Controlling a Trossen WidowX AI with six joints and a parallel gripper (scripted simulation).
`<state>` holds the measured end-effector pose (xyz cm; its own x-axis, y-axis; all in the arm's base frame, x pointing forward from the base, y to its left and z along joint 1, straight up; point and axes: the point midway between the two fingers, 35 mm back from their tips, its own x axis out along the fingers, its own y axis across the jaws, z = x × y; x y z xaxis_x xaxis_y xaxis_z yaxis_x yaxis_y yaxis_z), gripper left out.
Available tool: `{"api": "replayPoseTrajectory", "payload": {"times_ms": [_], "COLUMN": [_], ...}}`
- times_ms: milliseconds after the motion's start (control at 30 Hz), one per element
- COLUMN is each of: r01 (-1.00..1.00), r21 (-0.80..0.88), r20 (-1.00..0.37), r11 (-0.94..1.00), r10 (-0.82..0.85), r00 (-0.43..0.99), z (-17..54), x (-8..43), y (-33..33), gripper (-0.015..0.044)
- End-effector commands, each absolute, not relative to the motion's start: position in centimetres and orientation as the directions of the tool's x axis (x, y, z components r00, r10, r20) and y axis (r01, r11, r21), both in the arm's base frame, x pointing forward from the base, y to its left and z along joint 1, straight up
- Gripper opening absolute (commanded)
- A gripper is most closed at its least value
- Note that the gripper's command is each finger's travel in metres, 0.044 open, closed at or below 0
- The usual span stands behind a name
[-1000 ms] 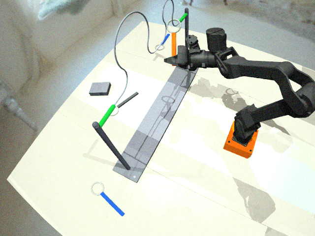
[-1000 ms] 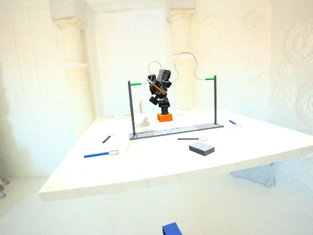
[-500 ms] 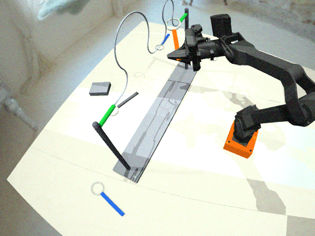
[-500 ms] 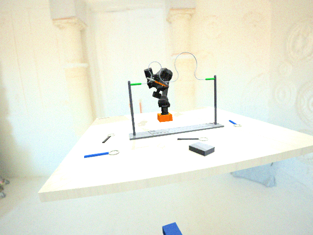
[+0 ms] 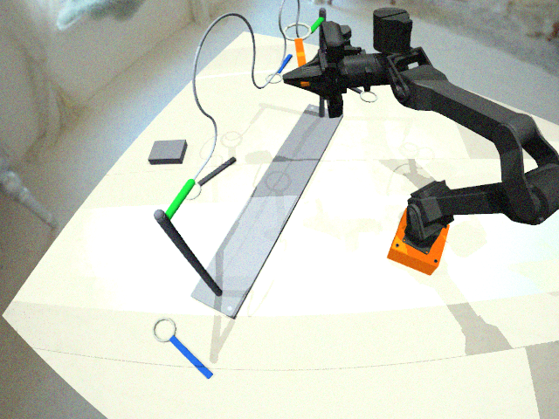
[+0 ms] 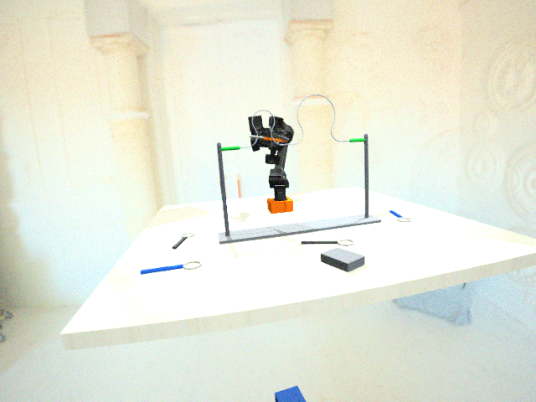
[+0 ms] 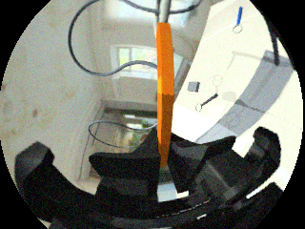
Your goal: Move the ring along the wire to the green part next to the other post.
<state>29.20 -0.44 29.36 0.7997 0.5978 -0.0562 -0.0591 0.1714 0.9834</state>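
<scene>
The ring [image 5: 288, 37] [image 6: 256, 136] is around the thin grey wire [image 5: 194, 81] [image 6: 316, 95] [image 7: 70, 35], on the rising side of the smaller loop, just past the far green part [image 5: 317, 24] [image 6: 230, 148]. It looks nearly level in the exterior view. Its clearance from the wire cannot be told. My gripper [image 5: 293, 77] [image 7: 156, 130] is shut on the orange handle [image 5: 299, 50] [image 6: 273, 139] [image 7: 165, 72], near the end away from the ring. The other green part [image 5: 180, 198] [image 6: 357, 140] is beside the near post [image 5: 189, 254] [image 6: 366, 177].
The far post [image 6: 223, 190] stands close to my gripper. Both posts rise from a grey base plate [image 5: 271, 216] [image 6: 302, 227]. A grey block [image 5: 167, 152] [image 6: 342, 260], blue-handled rings [image 5: 191, 356] [image 6: 162, 269] and black-handled rings [image 5: 217, 171] [image 6: 320, 242] lie on the table. The wire's taller loop rises beyond the smaller one.
</scene>
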Motion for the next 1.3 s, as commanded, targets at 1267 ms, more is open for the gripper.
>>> {"api": "replayPoseTrajectory", "payload": {"times_ms": [1267], "r01": [0.011], "r21": [0.947], "r20": [0.166], "r11": [-0.32], "r10": [0.522], "r00": [0.836], "z": [38.6], "x": [29.8], "y": [-1.2], "gripper": [-0.015]}}
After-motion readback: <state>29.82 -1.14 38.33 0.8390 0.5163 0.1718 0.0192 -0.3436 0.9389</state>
